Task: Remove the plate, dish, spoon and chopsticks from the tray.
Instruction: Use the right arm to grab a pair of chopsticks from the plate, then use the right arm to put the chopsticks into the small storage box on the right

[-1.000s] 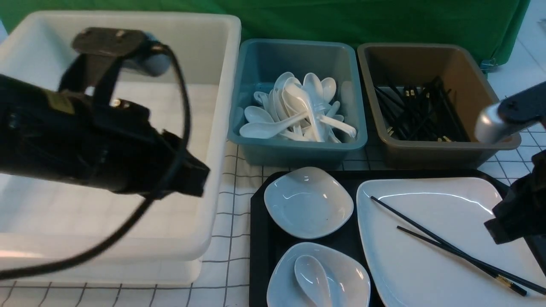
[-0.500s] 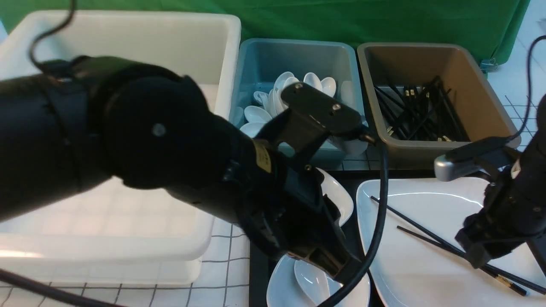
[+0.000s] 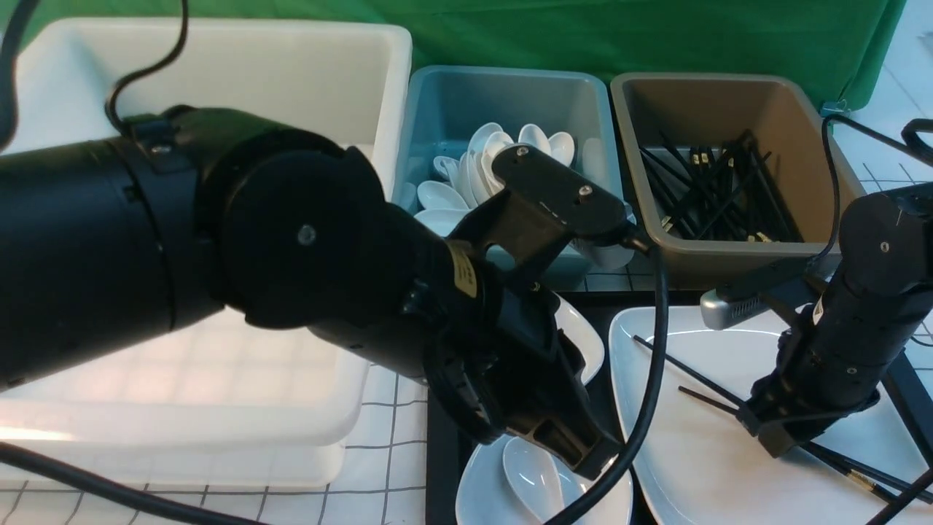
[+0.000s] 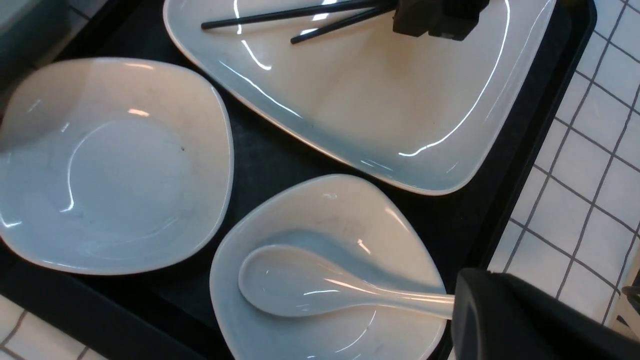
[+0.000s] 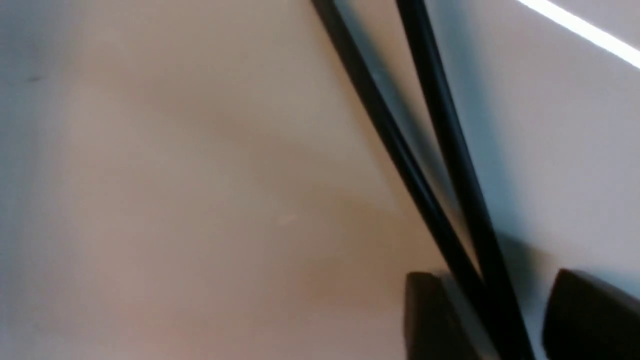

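Black tray (image 4: 265, 165) sits on a grid cloth (image 4: 590, 150) and carries some of the tableware. Plate (image 4: 380, 100) fills the tray's R side. Chopsticks (image 4: 280, 16) lie on the plate, converging toward its near R corner, w/ thin ends pointing to the tray's middle. R gripper (image 3: 773, 434) is low over the plate w/ fingers (image 5: 430, 315) apart and both chopsticks btwn them. One finger is right against a chopstick, the other shows a gap, so it isn't clamped.

Two small dishes sit along the tray's L edge. Far dish (image 4: 115, 165) is at the far L corner. Near dish (image 4: 340, 210) is at the near L corner w/ the spoon (image 4: 300, 285) lying in it, bowl up, handle toward the tray's near edge.

L gripper (image 4: 480, 305) has its fingers closed. Its tip is over the spoon's handle end and hides it; can't tell if it touches or grips.

Past the tray's far edge are a blue bin (image 3: 510, 95) w/ white spoons (image 3: 536, 138) and a brown bin (image 3: 714, 109) w/ a heap of sticks (image 3: 714, 197). White tub (image 3: 291, 73) is off the tray's L edge.
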Motion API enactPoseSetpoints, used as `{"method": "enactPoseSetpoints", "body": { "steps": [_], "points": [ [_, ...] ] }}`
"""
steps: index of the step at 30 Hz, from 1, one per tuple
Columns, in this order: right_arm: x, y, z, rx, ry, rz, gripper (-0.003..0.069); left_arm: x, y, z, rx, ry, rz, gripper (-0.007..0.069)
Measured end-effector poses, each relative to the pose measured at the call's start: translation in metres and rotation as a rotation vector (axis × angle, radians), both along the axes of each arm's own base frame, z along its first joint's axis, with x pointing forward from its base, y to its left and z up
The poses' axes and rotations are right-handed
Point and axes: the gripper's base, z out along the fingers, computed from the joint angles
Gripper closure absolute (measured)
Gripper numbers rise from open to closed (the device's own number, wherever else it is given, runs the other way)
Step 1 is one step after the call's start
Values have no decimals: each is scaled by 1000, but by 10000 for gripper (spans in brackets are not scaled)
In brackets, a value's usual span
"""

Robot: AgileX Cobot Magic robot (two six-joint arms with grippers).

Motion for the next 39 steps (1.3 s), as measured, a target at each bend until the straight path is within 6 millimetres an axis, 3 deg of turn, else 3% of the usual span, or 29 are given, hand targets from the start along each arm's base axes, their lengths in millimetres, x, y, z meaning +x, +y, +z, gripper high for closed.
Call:
{"method": "enactPoseSetpoints", "body": {
  "steps": [1, 4, 5, 13, 25, 32, 39],
  "points": [
    [0, 0, 0, 0, 0, -2, 469, 0, 0, 0, 0, 0, 0, 628],
    [0, 0, 0, -3, 1, -4, 601, 0, 0, 0, 0, 0, 0, 628],
    [0, 0, 0, -2, 0, -5, 608, 0, 0, 0, 0, 0, 0, 628],
    [-2, 0, 2, -1, 28, -6, 608, 0, 0, 0, 0, -1, -1, 628],
    [-14, 5, 28, 79, 69, 52, 608, 2, -2, 2, -28, -20, 11, 627],
    [-17, 17, 49, 198, 141, 112, 608, 3, -3, 5, -56, -30, 21, 627],
    [-22, 26, 55, 311, 186, 169, 608, 5, -5, 7, -81, -46, 31, 627]
  ]
}}
